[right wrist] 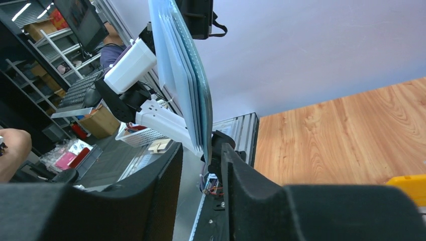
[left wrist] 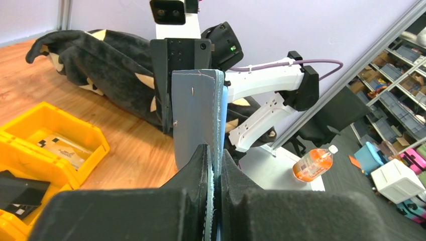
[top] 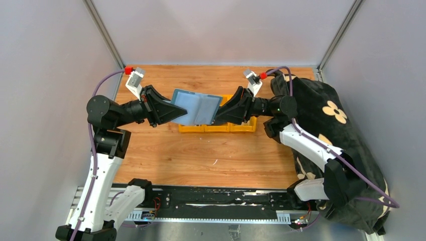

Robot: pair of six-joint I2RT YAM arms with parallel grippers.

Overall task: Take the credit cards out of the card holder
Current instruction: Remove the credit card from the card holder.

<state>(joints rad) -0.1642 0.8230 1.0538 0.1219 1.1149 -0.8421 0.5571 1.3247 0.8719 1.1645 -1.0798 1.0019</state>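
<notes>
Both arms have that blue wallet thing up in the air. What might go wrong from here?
1. The left end effector alone holds the card holder, so it may slip and drop.
2. The right end effector shows a gap beside the holder; it has no hold yet.
3. The holder seems to hang over the yellow bins, so anything sliding out might land there.

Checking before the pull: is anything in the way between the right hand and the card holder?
Nothing visible does. The card holder has one edge in the gap between the right hand's parted fingers, and the left hand is clamped on its opposite edge.
</notes>
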